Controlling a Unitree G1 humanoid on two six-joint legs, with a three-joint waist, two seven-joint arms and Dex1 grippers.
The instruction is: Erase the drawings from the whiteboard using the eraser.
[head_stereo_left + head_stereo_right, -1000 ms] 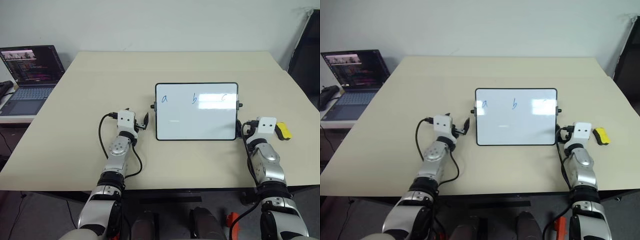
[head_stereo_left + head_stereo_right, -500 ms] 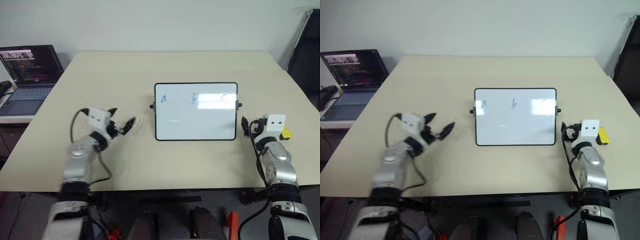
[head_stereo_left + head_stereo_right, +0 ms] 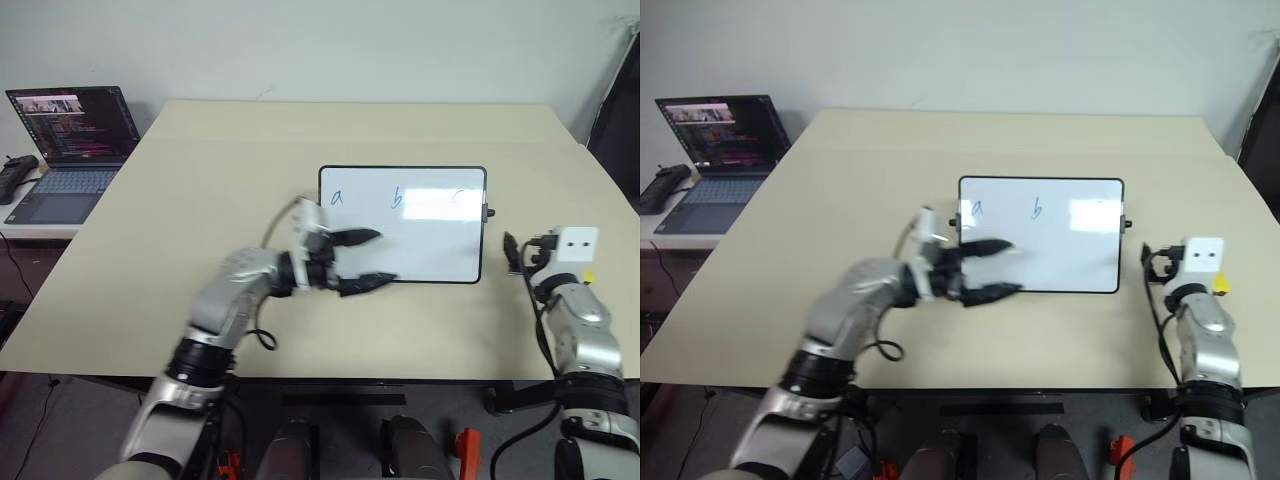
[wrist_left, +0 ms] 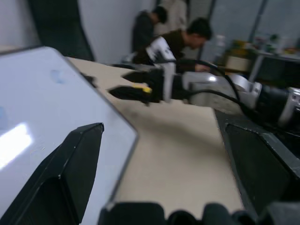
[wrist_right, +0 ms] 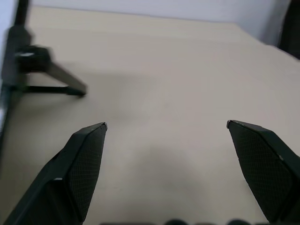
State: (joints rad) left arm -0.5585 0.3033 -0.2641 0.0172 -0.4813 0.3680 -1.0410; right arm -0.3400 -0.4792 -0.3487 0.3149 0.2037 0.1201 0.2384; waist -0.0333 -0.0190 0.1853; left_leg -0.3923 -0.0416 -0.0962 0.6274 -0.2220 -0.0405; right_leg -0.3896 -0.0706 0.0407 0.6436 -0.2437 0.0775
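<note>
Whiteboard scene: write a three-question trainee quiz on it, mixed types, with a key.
1. True or false: the letters a, b and c are all on the whiteboard.
2. Which end effector is over the board's near left corner? A) left B) right C) neither
3. Fill in: the yellow eraser lies on the table beside the ______ end effector.

Key
1. True; none is wiped yet.
2. A. The left end effector is open there, empty.
3. Right. The right end effector is open and holds nothing.
</note>
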